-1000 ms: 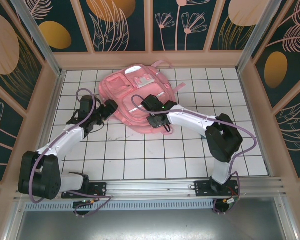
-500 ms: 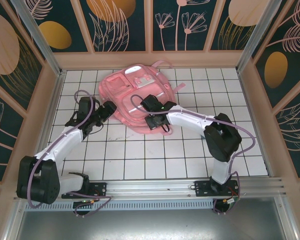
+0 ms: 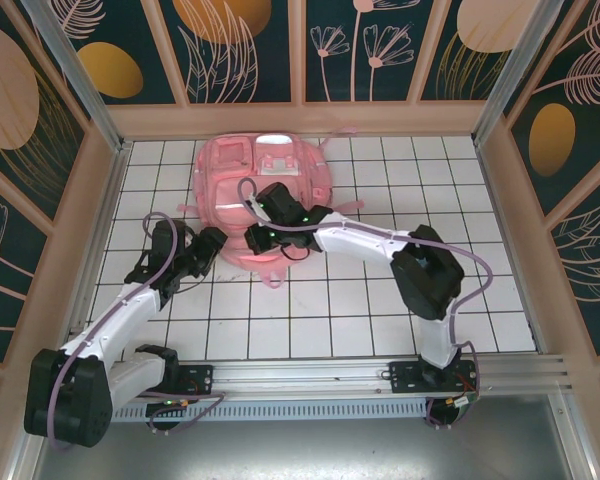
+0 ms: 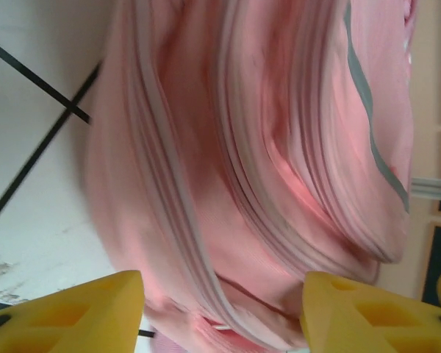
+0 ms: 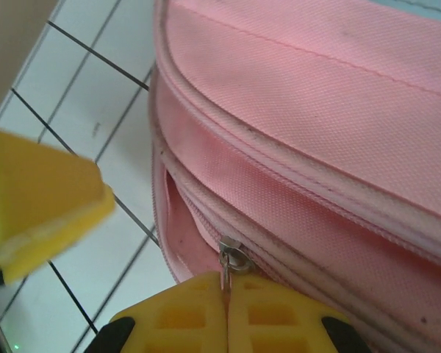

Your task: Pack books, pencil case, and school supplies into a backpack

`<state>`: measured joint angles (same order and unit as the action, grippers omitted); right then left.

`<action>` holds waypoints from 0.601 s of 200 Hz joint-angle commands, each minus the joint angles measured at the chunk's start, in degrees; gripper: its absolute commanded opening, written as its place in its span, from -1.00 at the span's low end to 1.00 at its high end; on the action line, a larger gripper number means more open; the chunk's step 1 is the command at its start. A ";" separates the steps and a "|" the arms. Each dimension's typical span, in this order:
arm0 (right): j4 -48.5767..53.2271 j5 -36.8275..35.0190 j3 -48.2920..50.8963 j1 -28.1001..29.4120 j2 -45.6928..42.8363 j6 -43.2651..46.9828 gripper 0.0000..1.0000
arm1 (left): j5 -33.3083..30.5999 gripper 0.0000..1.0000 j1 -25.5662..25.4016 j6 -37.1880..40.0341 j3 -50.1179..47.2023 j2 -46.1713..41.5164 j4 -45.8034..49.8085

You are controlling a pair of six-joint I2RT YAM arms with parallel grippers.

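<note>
We list the right jaws pinched together on the zipper pull (image 5: 232, 262) at the pink backpack's (image 3: 265, 180) near edge. We list the left jaws apart, with the backpack's left side between them. The backpack lies flat on the white gridded surface (image 3: 370, 320), toward its far side.

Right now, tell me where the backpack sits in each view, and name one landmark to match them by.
Top external: the backpack lies upper centre, partly under the right gripper.
Left wrist: centre and right, beyond the left gripper.
Right wrist: upper right, its zipper pull pinched in the right gripper.
Shared landmark: the white table with black grid lines, left of the backpack in both wrist views.
</note>
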<state>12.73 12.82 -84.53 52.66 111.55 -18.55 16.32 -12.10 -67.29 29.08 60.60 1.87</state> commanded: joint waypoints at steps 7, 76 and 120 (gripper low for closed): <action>-5.92 3.19 -3.30 0.86 0.76 -1.23 -1.00 | 3.55 -0.02 -0.06 -6.02 -0.05 0.20 -8.18; -6.53 2.92 -0.56 1.86 -0.31 -1.76 -1.00 | 4.70 -0.24 -0.11 -12.13 -0.11 7.19 -17.55; -6.06 2.96 1.07 2.14 -2.17 -0.89 -1.00 | 3.76 -0.14 -0.12 -13.90 -0.41 10.86 -20.34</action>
<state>10.31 13.58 -84.25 53.47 112.77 -19.92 19.64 -12.10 -78.63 28.91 69.84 -13.69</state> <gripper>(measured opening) 0.063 0.427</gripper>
